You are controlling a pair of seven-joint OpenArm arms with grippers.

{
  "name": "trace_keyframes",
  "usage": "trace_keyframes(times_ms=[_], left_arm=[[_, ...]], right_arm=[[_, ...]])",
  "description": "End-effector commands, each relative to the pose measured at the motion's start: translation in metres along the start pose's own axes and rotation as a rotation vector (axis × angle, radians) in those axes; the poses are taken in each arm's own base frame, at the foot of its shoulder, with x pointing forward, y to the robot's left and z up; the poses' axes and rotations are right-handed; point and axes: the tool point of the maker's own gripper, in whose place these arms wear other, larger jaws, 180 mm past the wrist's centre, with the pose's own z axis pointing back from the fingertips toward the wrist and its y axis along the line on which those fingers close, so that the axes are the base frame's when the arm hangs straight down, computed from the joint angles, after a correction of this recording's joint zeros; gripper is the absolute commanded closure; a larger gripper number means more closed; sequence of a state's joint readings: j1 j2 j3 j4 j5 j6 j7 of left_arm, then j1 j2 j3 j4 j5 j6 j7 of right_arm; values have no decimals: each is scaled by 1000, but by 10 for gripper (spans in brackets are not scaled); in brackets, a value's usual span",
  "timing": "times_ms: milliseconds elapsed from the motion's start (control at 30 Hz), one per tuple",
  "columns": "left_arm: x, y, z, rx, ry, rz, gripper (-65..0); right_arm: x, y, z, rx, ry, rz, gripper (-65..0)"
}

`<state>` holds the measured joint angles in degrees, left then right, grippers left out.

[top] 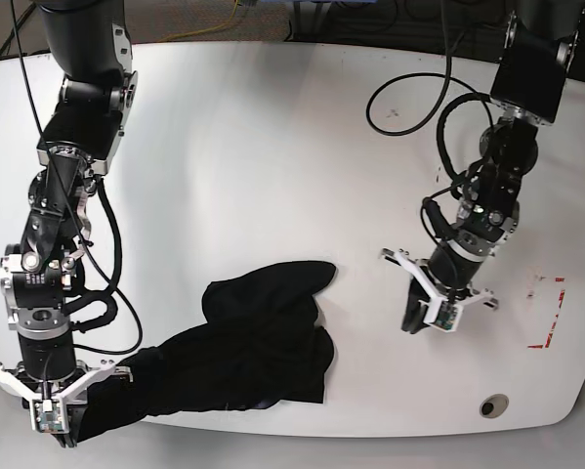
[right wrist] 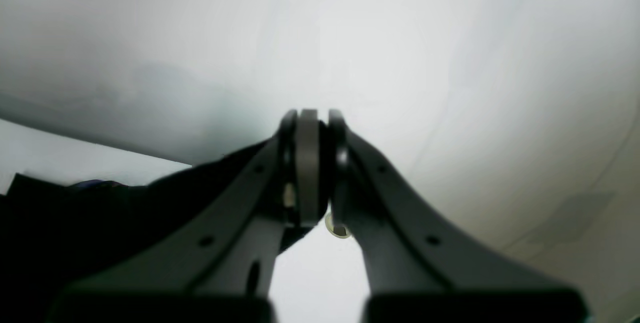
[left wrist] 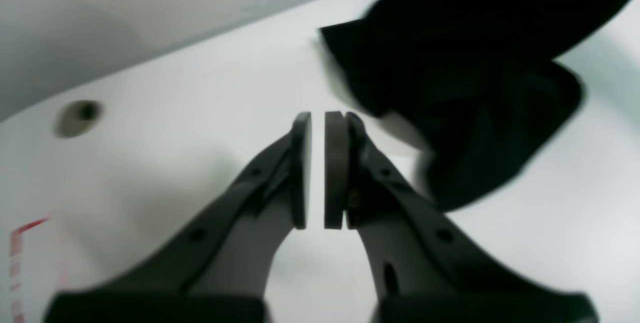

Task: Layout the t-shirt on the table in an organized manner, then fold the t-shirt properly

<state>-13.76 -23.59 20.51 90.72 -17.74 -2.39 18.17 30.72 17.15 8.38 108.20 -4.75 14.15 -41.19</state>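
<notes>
While the right gripper [right wrist: 312, 173] pinches the black t-shirt [top: 243, 352] at the white counter's [top: 272, 147] near edge, its fingers pressed onto cloth, the left gripper [left wrist: 317, 170] hovers beside the crumpled garment, fingers slightly spread, holding nothing.

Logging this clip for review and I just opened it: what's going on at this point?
A two-armed robot is working on a black t-shirt that lies crumpled near the front edge of the white table, not yet spread out. The right hand is shut on an end of the shirt at the table's front corner. The left hand holds nothing: it is over bare table beside the shirt, its jaws a narrow slit apart. No fold has been made.
</notes>
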Motion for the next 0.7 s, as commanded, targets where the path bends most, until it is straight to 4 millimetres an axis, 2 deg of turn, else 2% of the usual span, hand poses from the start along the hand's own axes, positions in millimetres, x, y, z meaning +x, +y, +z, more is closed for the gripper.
trace_keyframes(times_ms=[0,100,200,300,400,533,667], left_arm=[[30,35,11,78,-84,-18,-32],[35,53,19,118,-100,-4,-32],[36,61,22,126,-105,28,-36],[34,54,21,81,-101,85,-39],[28,35,19,-9,-61,117,-83],[30,-3,10,-99,-69,176,-189],[27,-27,2,-129,-64,194,-285]], right_arm=[[23,-13,1,-31,-73,-5,0],[25,-18,2,-41,-76,11,0],[24,-21,2,-44,-72,25,0],[23,-20,2,-43,-71,23,0],[23,-19,2,-41,-71,23,0],[23,-17,2,-37,-71,23,0],[23,-18,2,-38,-71,23,0]])
